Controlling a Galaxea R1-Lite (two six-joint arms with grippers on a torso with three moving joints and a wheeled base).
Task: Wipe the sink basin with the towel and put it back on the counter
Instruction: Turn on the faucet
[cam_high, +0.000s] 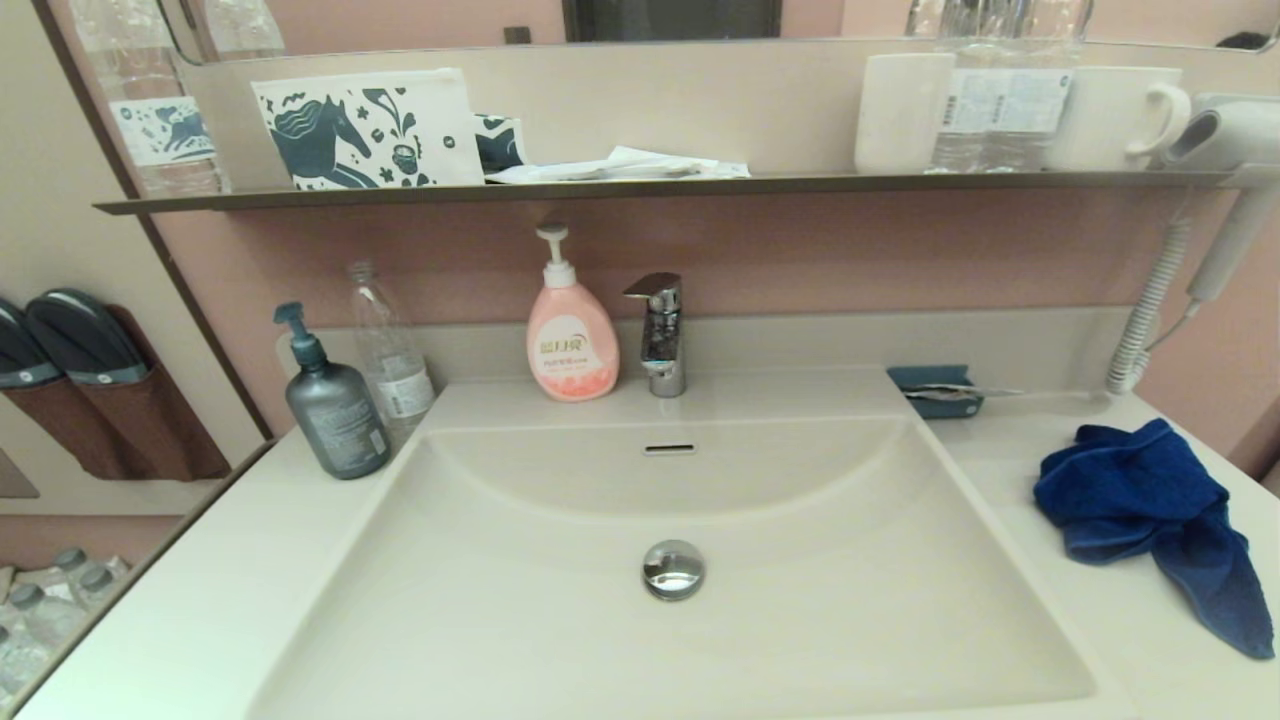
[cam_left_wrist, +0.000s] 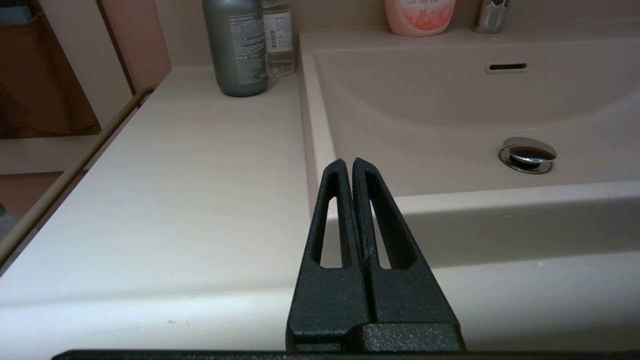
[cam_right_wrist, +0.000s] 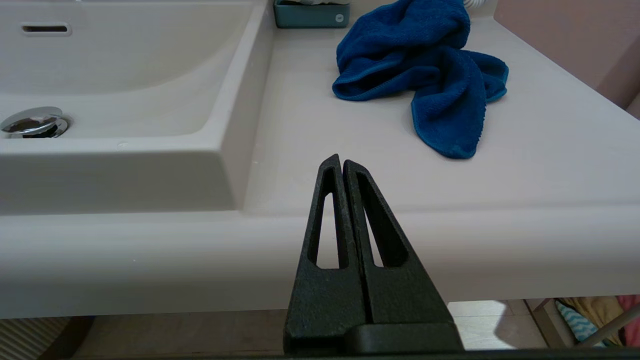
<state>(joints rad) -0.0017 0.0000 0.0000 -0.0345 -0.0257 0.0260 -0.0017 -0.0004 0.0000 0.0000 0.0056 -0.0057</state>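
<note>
A crumpled dark blue towel (cam_high: 1150, 510) (cam_right_wrist: 425, 65) lies on the cream-white counter (cam_high: 1120, 640) to the right of the sink basin (cam_high: 560, 620). The basin is bare, with a chrome drain plug (cam_high: 673, 568) in its middle and a slot overflow hole (cam_high: 669, 449) on its back wall. Neither arm shows in the head view. My right gripper (cam_right_wrist: 341, 161) is shut and empty, held in front of the counter's front edge, short of the towel. My left gripper (cam_left_wrist: 348, 163) is shut and empty too, at the front edge by the basin's left rim (cam_left_wrist: 312, 125).
A grey pump bottle (cam_high: 332, 400) and a clear bottle (cam_high: 390, 350) stand at the basin's back left corner, and a pink soap dispenser (cam_high: 570, 335) stands behind the basin beside the chrome tap (cam_high: 660, 335). A small teal dish (cam_high: 935, 390) sits behind the towel. A dark wall shelf (cam_high: 640, 185) holds mugs, bottles and a hair dryer (cam_high: 1225, 200).
</note>
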